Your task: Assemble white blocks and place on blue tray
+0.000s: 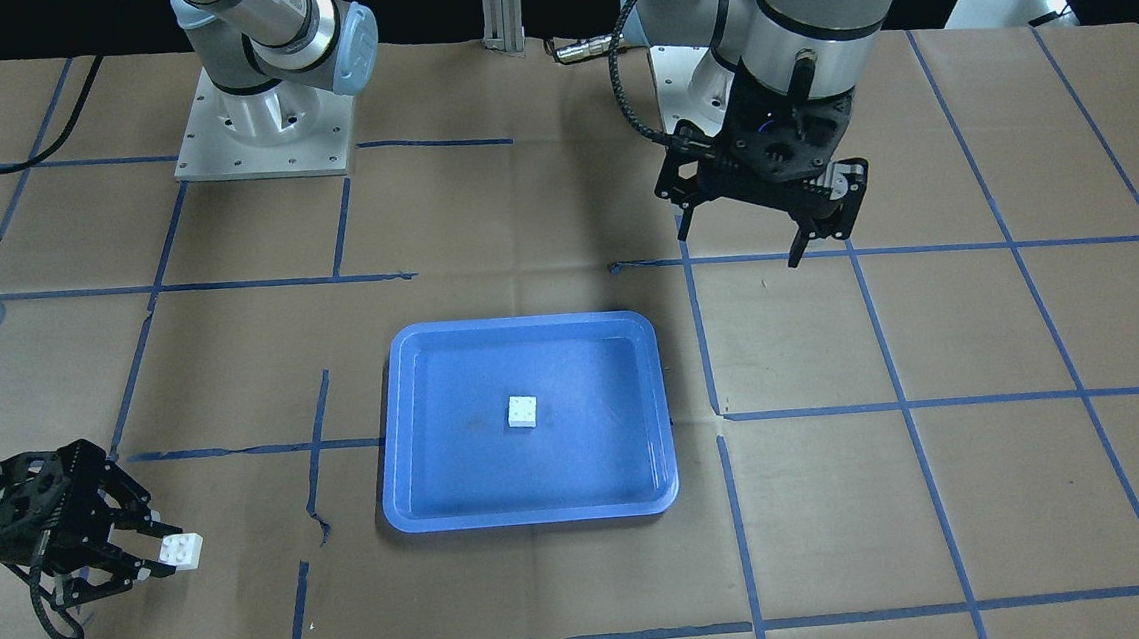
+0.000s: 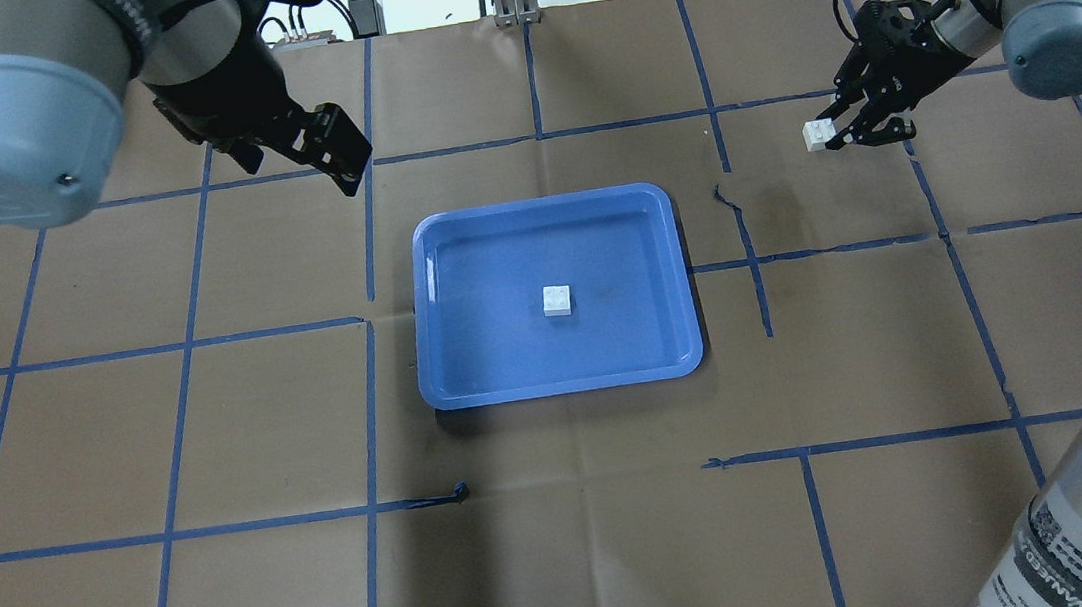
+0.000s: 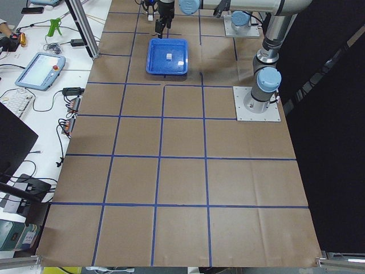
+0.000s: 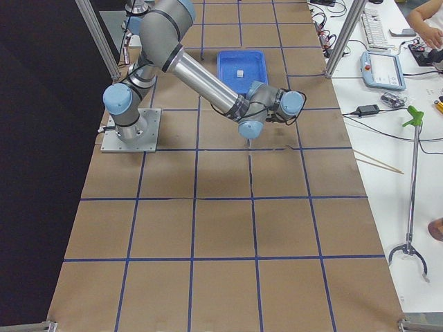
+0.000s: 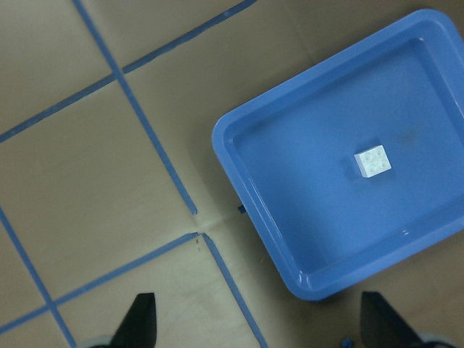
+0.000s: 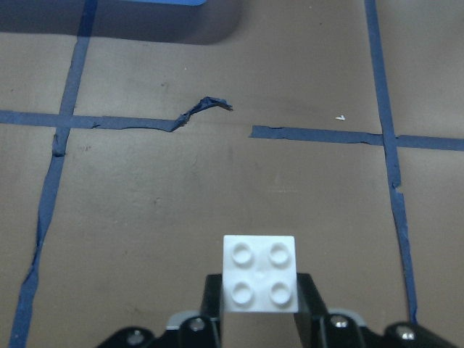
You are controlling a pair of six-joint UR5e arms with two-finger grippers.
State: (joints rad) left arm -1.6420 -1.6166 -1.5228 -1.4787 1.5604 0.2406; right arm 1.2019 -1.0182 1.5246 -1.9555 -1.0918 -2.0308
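**Non-task items on and beside the work surface**

We record a brown paper covering [image 2: 566,542] over the whole table, creased along its folds. Blue tape lines [image 1: 936,403] divide the covering into squares. One tape strip [image 6: 199,110] on the covering is torn and lifted at its end.

Along one long edge of the covering runs a white bench [image 4: 391,228]. An aluminium post [image 4: 341,41] stands at that edge. On the bench, just beside the covering, we note a teach pendant [image 4: 383,69] and a black power adapter [image 4: 367,109] with its cable. Further from the covering lie a keyboard [image 4: 372,28] and a long reacher tool [image 4: 413,187] with a green handle.
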